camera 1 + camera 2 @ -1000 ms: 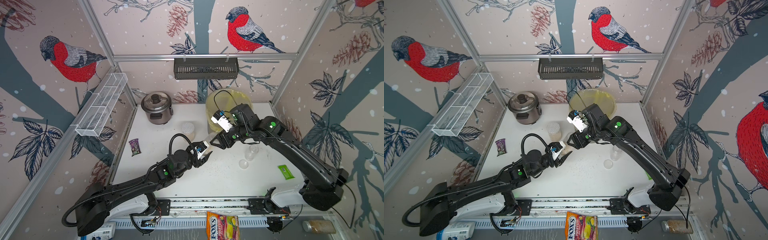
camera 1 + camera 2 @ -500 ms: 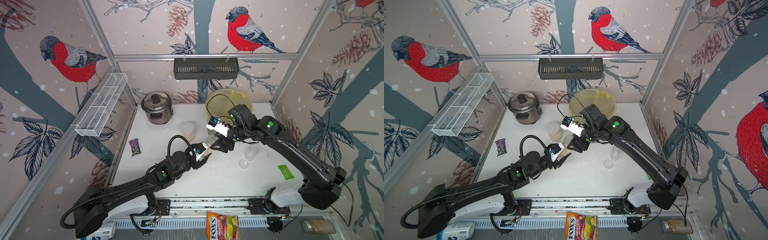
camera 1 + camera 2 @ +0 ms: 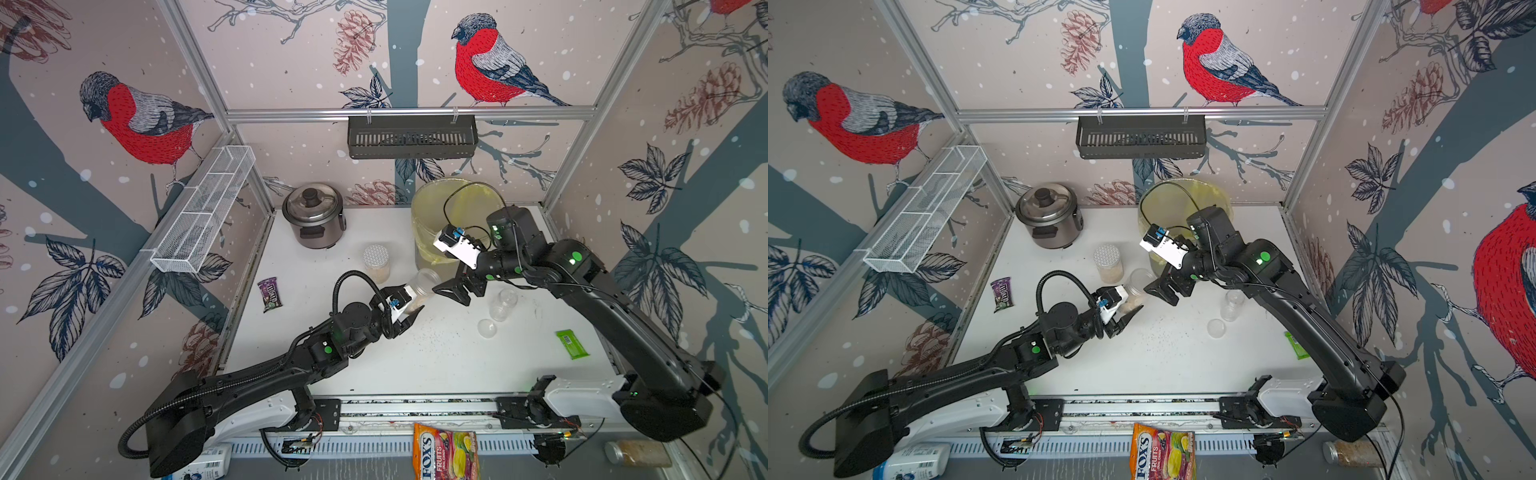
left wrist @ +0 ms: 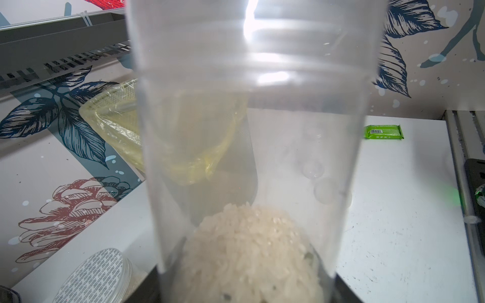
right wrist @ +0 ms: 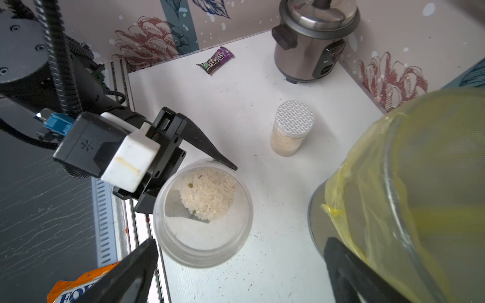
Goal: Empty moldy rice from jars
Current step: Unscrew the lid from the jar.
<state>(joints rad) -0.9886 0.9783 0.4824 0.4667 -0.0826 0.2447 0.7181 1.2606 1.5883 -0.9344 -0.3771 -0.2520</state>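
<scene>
Silver-lidded jar [image 3: 376,262] is standing untouched on the surface [image 3: 415,365], apparently waiting its turn. Next to it the left fingers [image 5: 202,144] are clamping the open jar [image 3: 422,286], leaning its mouth toward the yellow-lined bin [image 3: 424,249], probably readying a pour. The moldy rice [image 5: 207,194] is sitting at its bottom. Right fingers [image 3: 446,287] are hanging spread and empty near its mouth, wider than a second ago.

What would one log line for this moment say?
left tool: grips lidless jar holding rice | right tool: open, near jar mouth | yellow-lined bin: behind them
</scene>
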